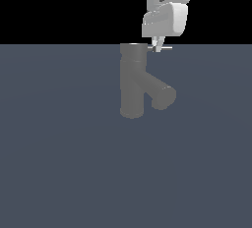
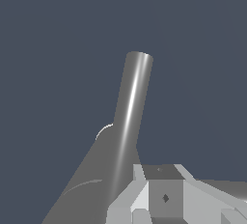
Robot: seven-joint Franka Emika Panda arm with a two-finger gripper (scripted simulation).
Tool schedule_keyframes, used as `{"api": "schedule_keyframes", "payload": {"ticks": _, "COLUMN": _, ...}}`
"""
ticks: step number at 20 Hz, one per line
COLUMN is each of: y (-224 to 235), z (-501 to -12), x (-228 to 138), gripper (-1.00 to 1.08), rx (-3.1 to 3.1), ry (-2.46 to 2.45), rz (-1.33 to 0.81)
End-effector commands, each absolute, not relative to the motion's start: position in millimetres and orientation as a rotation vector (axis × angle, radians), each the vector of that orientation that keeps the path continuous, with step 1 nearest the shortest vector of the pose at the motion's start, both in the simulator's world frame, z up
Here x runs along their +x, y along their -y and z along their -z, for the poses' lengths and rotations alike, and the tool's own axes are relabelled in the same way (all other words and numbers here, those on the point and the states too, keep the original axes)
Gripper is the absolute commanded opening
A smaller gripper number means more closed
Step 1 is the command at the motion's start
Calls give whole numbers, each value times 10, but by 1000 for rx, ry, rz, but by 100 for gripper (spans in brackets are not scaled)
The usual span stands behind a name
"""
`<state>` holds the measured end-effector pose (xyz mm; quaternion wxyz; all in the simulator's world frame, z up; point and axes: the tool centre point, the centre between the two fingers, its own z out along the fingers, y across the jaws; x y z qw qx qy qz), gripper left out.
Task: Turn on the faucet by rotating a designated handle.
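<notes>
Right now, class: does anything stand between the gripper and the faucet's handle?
Nothing visible does. In the exterior view the gripper is already down at the thin handle, which projects from the top of the faucet. Whether the fingers actually touch the rod cannot be told.

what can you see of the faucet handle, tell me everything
The handle is a thin, straight, light silver-grey rod, metallic-looking, sticking out level from the faucet top toward the exterior view's right. The gripper sits right at it, fingers reaching down around the rod; whether they actually touch it is unclear.
</notes>
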<state>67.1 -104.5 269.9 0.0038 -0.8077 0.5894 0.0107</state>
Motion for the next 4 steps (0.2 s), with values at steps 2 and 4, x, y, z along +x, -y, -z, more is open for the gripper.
{"api": "schedule_keyframes", "payload": {"ticks": 2, "y": 1509, "z": -2702, "x": 726, "gripper": -100, "rx": -2480, "ry": -1928, "rz": -1}}
{"api": "schedule_keyframes", "payload": {"ticks": 4, "y": 1528, "z": -2703, "x": 746, "gripper": -100, "rx": -2478, "ry": -1930, "rz": -1}}
